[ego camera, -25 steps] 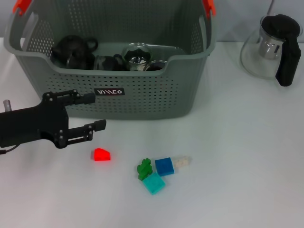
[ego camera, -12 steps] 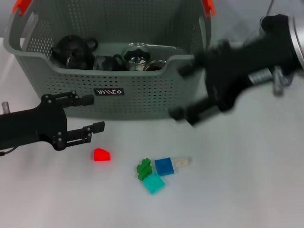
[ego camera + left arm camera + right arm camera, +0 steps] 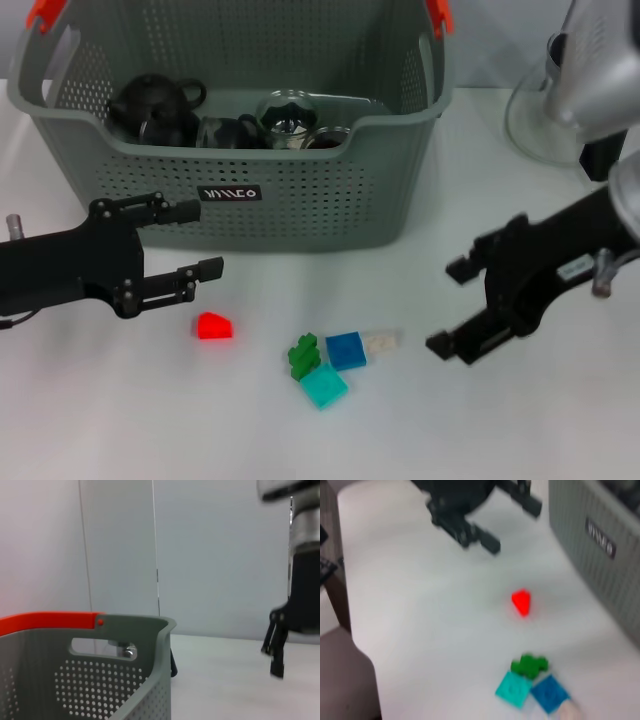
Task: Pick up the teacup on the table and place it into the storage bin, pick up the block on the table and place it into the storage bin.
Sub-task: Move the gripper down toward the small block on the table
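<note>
Right gripper [image 3: 457,308], fingers spread and empty, hangs over the white desk [image 3: 520,420], just right of the small blue, teal, green and pale plastic blocks [image 3: 347,350]. Left gripper [image 3: 196,238], also spread, hovers beside the large grey-green perforated plastic storage bin [image 3: 330,190], red wedge block [image 3: 213,326] just below it.

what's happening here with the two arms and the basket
The right gripper, jaws open and empty, hangs over the table beside the cluster of small blocks. The left gripper, also open, hovers in front of the storage bin, near the red block. Dark tea ware already sits in the bin.
</note>
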Controlling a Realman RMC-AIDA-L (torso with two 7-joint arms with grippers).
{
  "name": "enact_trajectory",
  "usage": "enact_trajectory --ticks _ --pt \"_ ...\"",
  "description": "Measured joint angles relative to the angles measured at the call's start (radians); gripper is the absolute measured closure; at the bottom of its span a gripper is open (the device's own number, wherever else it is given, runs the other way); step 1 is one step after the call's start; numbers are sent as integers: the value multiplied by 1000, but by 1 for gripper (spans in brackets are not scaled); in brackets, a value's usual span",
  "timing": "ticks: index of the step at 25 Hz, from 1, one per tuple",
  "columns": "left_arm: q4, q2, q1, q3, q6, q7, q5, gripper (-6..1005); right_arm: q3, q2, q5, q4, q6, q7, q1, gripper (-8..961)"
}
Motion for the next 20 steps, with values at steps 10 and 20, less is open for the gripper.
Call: enact_trajectory --ticks 10,20 --pt "-4 -5 2 0 1 0 0 325 -157 0 -129 302 225 -17 87 11" --pt "-4 -7 2 0 1 0 0 325 -364 10 -126 524 452 -8 193 11"
